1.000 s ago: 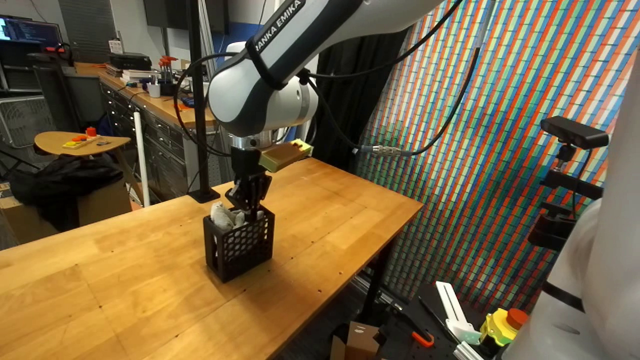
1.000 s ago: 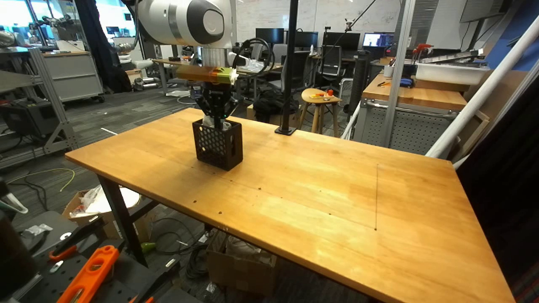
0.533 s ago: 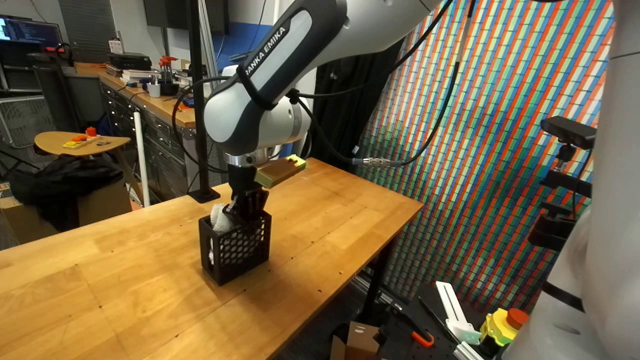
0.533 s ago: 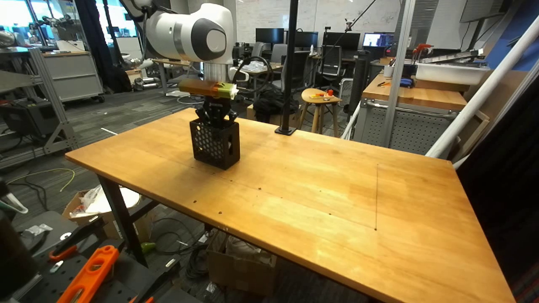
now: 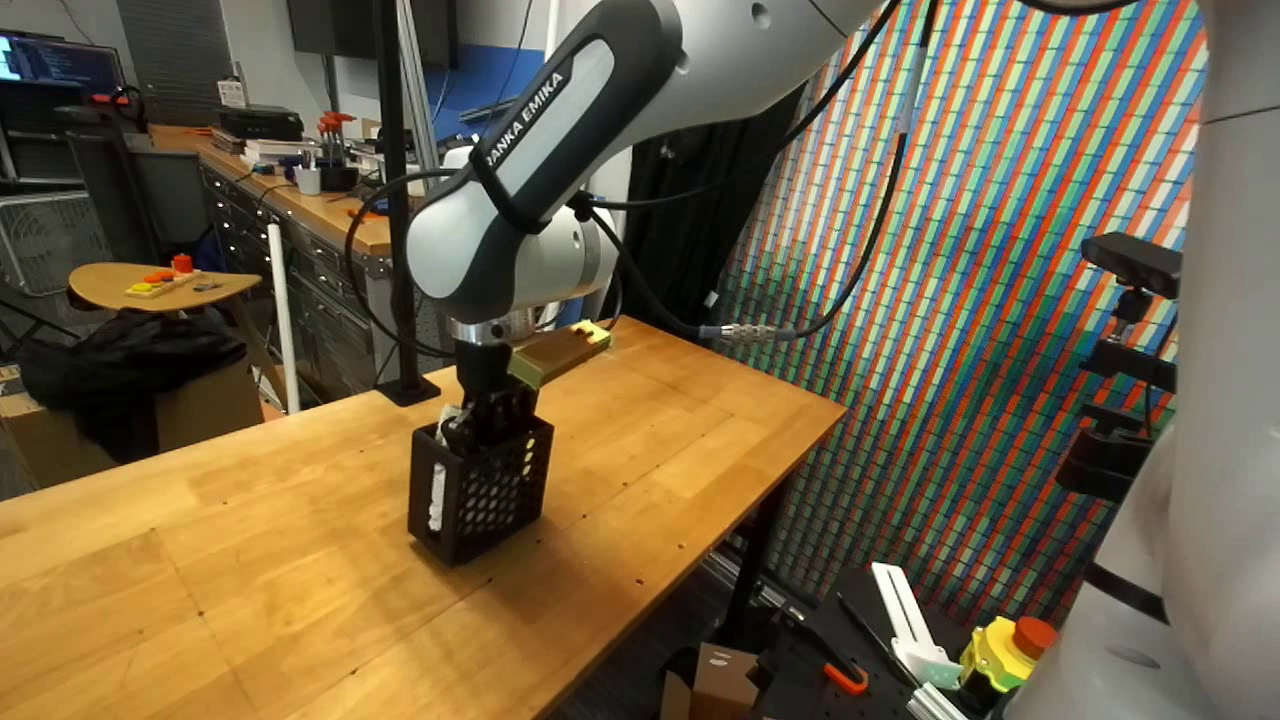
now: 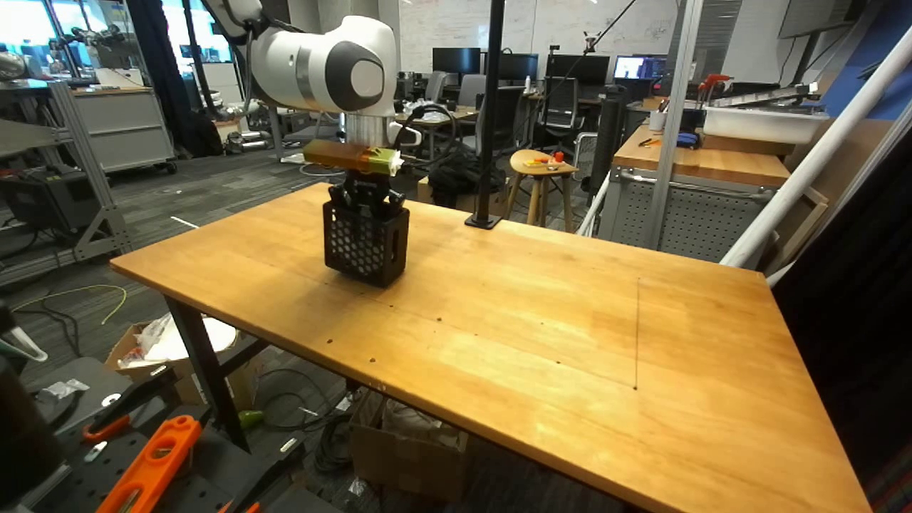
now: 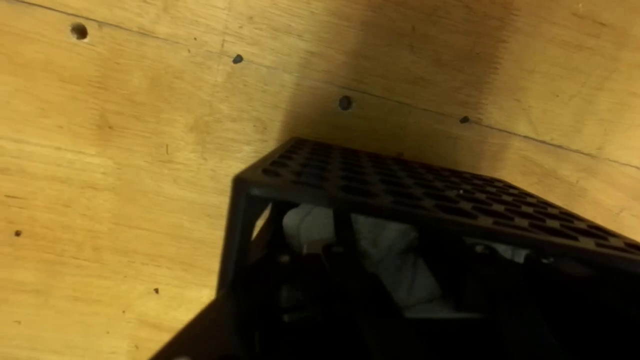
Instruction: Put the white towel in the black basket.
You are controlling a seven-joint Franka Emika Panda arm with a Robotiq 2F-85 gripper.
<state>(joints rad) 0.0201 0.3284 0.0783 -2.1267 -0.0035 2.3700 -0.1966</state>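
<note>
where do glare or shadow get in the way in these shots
In an exterior view, pale glare lies on the tabletop and the windows are washed out; in the wrist view, the inside of the black basket is almost lost in darkness, the white towel shows only as dim grey patches, and a soft shadow falls across the tabletop.

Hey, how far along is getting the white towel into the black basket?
Done: the white towel looks mostly inside the black basket; the wrist view shows it between the walls. In hand: the gripper sits down in the basket's opening; whether it holds the towel can't be told. Left: with the gripper in there, probably releasing any grip and lifting clear.
</note>
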